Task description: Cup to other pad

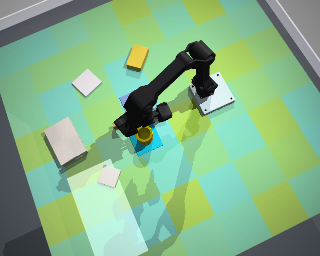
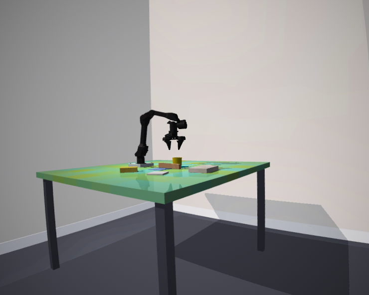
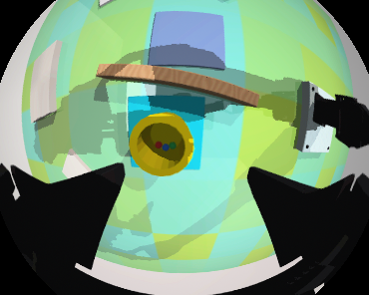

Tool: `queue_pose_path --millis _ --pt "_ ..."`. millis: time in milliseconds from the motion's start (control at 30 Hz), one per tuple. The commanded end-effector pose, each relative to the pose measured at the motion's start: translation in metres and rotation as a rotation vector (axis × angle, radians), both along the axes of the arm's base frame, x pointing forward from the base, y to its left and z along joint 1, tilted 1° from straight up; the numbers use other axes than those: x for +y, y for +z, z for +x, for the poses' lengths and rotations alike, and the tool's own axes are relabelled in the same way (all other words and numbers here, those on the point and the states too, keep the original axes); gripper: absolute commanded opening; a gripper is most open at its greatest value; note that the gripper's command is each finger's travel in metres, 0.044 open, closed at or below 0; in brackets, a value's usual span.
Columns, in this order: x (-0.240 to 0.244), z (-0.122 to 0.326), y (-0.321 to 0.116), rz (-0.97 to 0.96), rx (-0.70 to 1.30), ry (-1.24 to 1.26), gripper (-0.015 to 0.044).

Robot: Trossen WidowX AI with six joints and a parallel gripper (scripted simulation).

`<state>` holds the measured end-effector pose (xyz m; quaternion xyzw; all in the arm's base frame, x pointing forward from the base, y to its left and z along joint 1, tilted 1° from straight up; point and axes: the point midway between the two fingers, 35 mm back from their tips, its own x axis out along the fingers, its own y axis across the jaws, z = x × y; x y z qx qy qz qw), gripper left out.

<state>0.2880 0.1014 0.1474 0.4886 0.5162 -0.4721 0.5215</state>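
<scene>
The yellow cup (image 1: pixel 144 135) (image 2: pixel 177 160) (image 3: pixel 158 131) stands upright on the cyan pad (image 1: pixel 157 143) (image 3: pixel 138 106). In the wrist view a red marble (image 3: pixel 159 145), a blue marble (image 3: pixel 166 147) and a green marble (image 3: pixel 173 146) lie inside it. The violet-blue pad (image 1: pixel 123 99) (image 2: pixel 159 169) (image 3: pixel 187 37) bears nothing and is partly hidden by the arm in the top view. My gripper (image 2: pixel 174 149) (image 3: pixel 187 172) is wide open and empty, above the cup's height and clear of it. Its fingertips are hidden in the top view.
A low wooden bar (image 1: pixel 114 126) (image 2: pixel 169 165) (image 3: pixel 202 82) lies between the pads. A large pale block (image 1: pixel 65 141) (image 2: pixel 204 169), a white tile (image 1: pixel 86 82) (image 2: pixel 157 173), a smaller pale tile (image 1: pixel 109 176) and a yellow block (image 1: pixel 137 57) (image 2: pixel 128 169) lie around them.
</scene>
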Motion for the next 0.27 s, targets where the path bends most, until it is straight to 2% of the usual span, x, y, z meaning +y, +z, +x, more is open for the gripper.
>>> queue_pose_path --millis 0,233 --pt "0.0 0.0 0.012 0.004 -0.003 0.005 0.044" --pt "-0.001 0.0 0.018 0.001 -0.004 0.001 0.044"
